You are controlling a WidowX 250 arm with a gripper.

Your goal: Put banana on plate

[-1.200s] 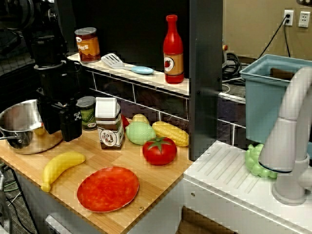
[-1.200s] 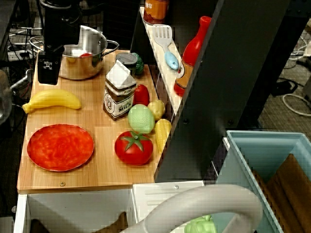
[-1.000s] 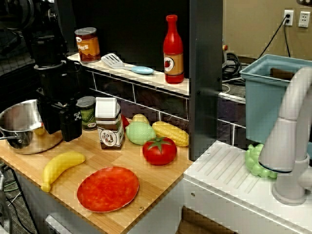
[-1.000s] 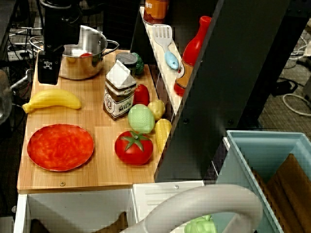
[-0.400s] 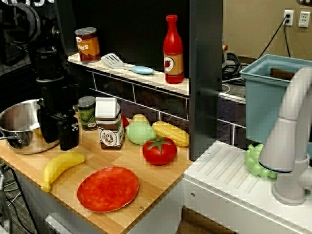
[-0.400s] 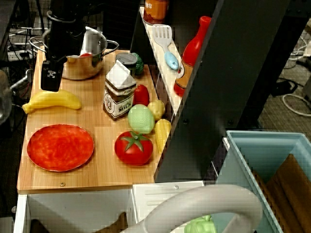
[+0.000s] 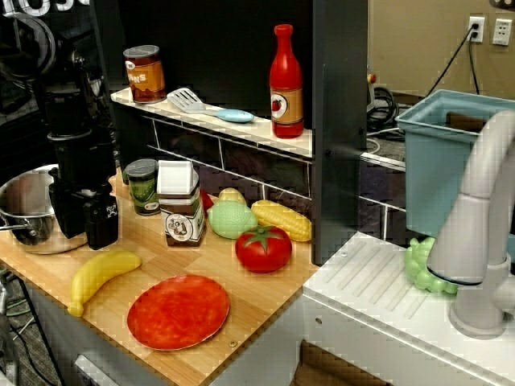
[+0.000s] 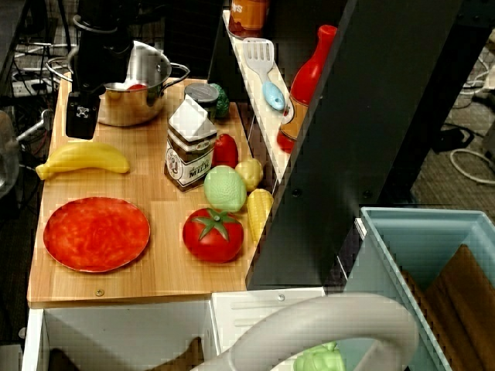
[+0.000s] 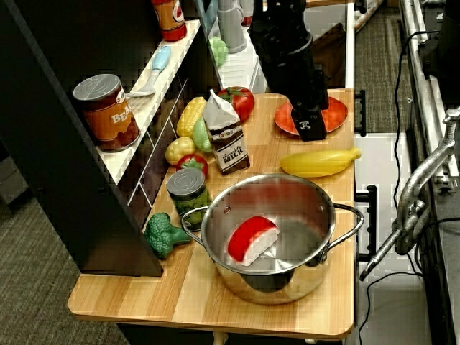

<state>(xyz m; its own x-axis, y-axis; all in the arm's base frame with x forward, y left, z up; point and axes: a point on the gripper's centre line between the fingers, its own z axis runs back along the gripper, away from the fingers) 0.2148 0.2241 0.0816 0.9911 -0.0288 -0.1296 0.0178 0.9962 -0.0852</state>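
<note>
Now banana [image 7: 100,277] lies just below end effector [image 7: 90,233] — untouched, jaw state unclear.

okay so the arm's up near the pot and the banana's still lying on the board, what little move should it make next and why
Probably lower the hand straight toward the banana. The banana lies bare on the wooden board beside the plate, not on it, and the hand hangs just above and behind it, holding nothing. Whether its fingers are spread can't be told, so they may need opening first.

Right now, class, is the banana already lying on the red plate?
No. The banana lies on the wooden counter beside the plate, which holds nothing.
</note>
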